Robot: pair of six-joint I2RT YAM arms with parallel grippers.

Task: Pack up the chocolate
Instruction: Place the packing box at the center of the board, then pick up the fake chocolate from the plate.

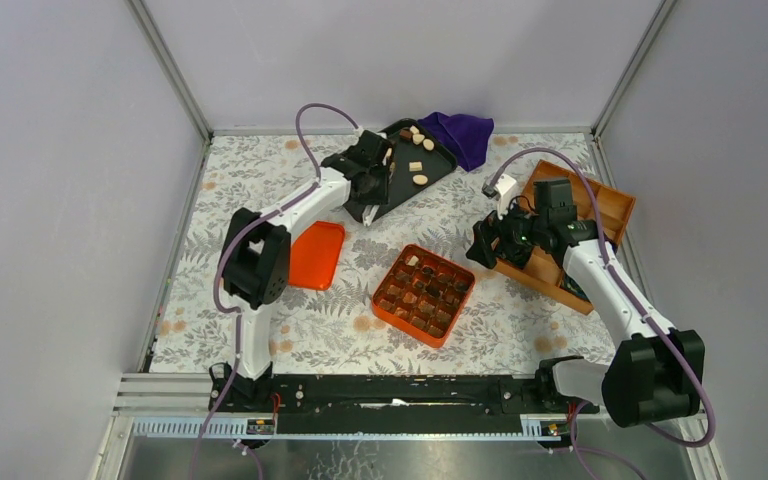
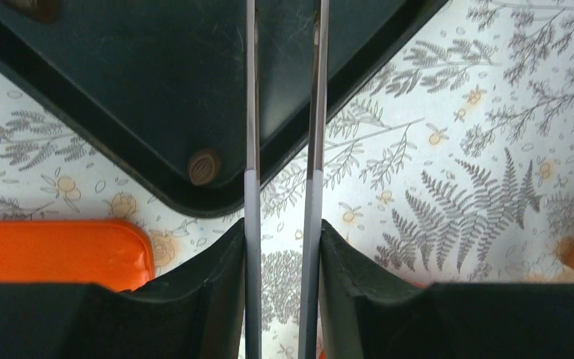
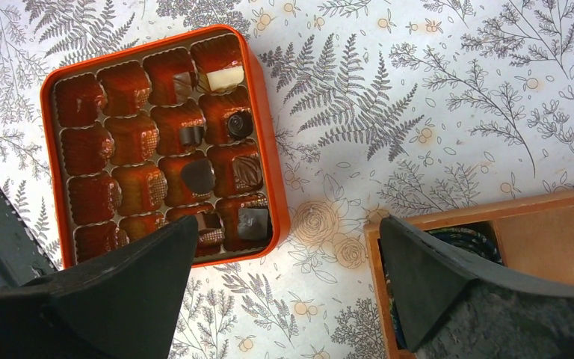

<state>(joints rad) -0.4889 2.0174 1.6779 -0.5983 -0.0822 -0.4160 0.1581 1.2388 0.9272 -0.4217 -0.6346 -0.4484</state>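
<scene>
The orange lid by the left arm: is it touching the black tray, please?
Apart. The left wrist view shows a strip of patterned tablecloth between the orange lid and the rim of the black tray.

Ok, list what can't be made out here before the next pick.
- Left wrist view: black tray cut off by the top edge; only one chocolate shows whole.
- Right wrist view: orange box's lower-left corner hidden by a finger of the right gripper.
- Same view: wooden box contents hidden by the other finger and the edge.
- Top view: chocolate in the orange box too small to count.
</scene>
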